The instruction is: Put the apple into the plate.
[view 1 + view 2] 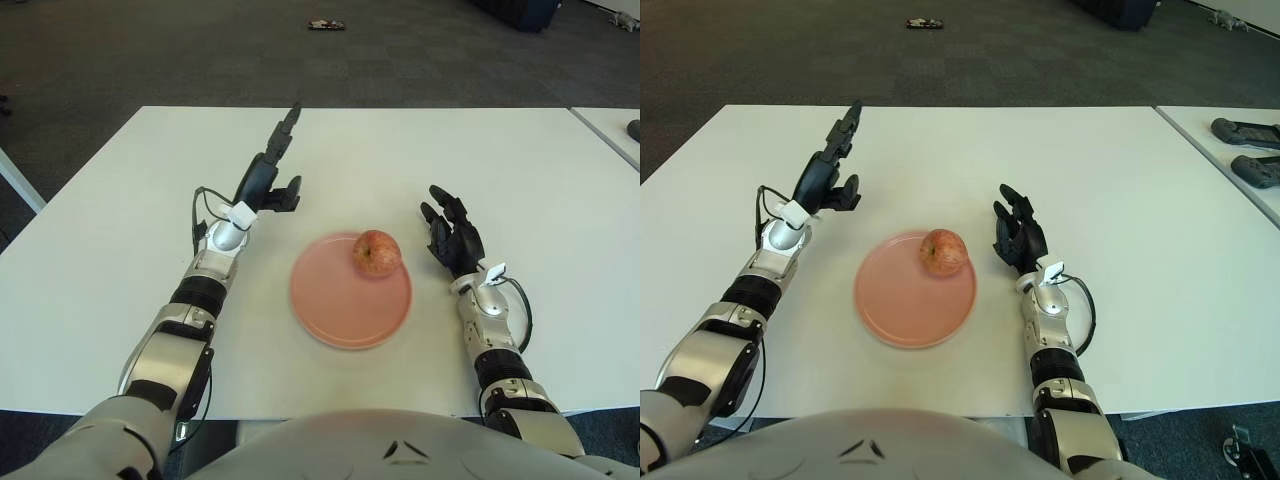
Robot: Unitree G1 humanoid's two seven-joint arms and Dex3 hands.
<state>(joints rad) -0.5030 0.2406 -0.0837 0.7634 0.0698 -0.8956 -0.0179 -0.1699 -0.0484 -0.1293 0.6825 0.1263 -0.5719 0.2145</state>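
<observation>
A red-yellow apple (pixel 376 252) sits on the far right part of a pink plate (pixel 335 303) in the middle of the white table. My left hand (pixel 270 172) is raised above the table to the left of and beyond the plate, fingers spread and empty, well clear of the apple. My right hand (pixel 449 238) stands upright just right of the plate, fingers relaxed and empty, a few centimetres from the apple.
The white table (pixel 130 230) stretches to all sides around the plate. A second table edge (pixel 1225 150) with dark objects (pixel 1243 131) lies at the far right. A small dark object (pixel 327 24) lies on the floor beyond the table.
</observation>
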